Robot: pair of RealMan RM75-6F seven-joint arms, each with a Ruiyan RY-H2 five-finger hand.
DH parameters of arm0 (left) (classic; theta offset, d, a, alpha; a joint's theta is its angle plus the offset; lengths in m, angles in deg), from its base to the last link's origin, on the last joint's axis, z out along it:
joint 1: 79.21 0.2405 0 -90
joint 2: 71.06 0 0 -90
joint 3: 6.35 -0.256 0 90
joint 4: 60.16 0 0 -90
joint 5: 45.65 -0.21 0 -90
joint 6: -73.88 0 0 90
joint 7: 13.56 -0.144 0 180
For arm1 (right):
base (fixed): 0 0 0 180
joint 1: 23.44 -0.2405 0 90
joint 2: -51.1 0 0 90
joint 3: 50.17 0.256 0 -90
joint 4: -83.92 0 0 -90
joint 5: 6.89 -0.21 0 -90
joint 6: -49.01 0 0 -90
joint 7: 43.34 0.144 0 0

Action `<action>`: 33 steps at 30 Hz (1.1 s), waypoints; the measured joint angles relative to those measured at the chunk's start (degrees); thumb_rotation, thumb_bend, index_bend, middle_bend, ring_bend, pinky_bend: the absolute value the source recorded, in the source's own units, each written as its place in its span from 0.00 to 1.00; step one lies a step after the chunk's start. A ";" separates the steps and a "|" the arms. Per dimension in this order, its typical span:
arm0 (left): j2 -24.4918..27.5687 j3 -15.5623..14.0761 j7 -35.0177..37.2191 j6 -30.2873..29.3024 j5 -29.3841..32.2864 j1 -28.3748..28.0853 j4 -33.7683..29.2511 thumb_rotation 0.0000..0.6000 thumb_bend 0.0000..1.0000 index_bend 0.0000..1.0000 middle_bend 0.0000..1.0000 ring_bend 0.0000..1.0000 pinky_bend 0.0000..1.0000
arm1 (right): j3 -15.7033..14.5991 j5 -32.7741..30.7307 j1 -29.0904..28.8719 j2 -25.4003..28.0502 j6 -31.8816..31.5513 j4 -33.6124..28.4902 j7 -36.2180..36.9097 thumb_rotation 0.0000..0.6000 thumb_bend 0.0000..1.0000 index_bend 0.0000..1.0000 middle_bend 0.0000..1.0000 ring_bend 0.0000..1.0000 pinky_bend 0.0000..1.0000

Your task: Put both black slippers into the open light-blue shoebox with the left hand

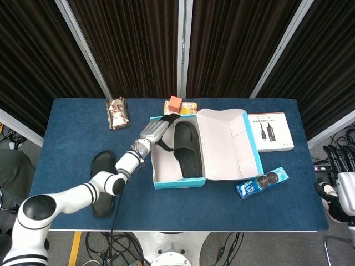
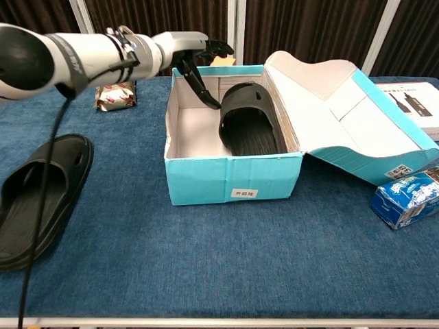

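Left hand (image 2: 194, 49) released, fingers spread, above the back-left rim of the light-blue shoebox (image 2: 233, 184). One black slipper (image 2: 248, 126) inside the box, just below and right of the hand. Other slipper (image 2: 36, 195) on the bench (image 2: 226, 267), well apart at left.

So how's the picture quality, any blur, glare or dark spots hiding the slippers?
Head view: even light, sharp, no glare. Chest view: also sharp; the slipper in the shoebox stays readable against the pale lining, the left hand is slightly soft, and the slipper on the table is cropped at the left edge.
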 measured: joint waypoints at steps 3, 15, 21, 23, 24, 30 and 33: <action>3.81 -0.51 -2.70 -2.31 1.49 1.13 -5.42 1.00 0.00 0.03 0.00 0.00 0.26 | -0.08 0.34 0.11 0.05 -0.26 0.05 0.14 1.00 0.15 0.00 0.08 0.00 0.02; 26.21 -5.87 -14.25 -16.87 10.81 12.91 -28.71 1.00 0.00 0.09 0.09 0.50 0.62 | -0.10 1.52 0.10 -0.24 -0.87 1.21 1.85 1.00 0.16 0.00 0.08 0.00 0.02; 32.15 -12.02 -16.02 -15.61 13.73 17.15 -33.82 1.00 0.00 0.10 0.09 0.60 0.66 | -0.15 1.98 -0.30 -0.66 -0.50 1.55 2.18 1.00 0.16 0.00 0.08 0.00 0.02; 32.86 -13.81 -16.39 -13.43 14.43 17.55 -34.73 1.00 0.00 0.09 0.09 0.61 0.66 | -0.20 2.19 -0.54 -0.85 -0.21 1.57 2.13 1.00 0.15 0.00 0.08 0.00 0.02; 33.03 -14.54 -16.57 -12.41 14.80 17.62 -34.95 1.00 0.00 0.09 0.09 0.62 0.66 | -0.23 2.31 -0.64 -0.93 -0.09 1.57 2.11 1.00 0.15 0.00 0.08 0.00 0.02; 31.75 -18.29 -17.43 -8.30 18.28 17.44 -35.22 1.00 0.00 0.07 0.09 0.63 0.66 | -0.45 2.52 -0.74 -1.11 0.09 1.46 1.86 1.00 0.15 0.00 0.08 0.00 0.02; 30.99 -19.33 -17.09 -6.94 19.77 17.20 -35.28 1.00 0.00 0.07 0.09 0.64 0.66 | -0.56 2.38 -0.60 -1.03 0.05 1.46 1.84 1.00 0.15 0.00 0.08 0.00 0.02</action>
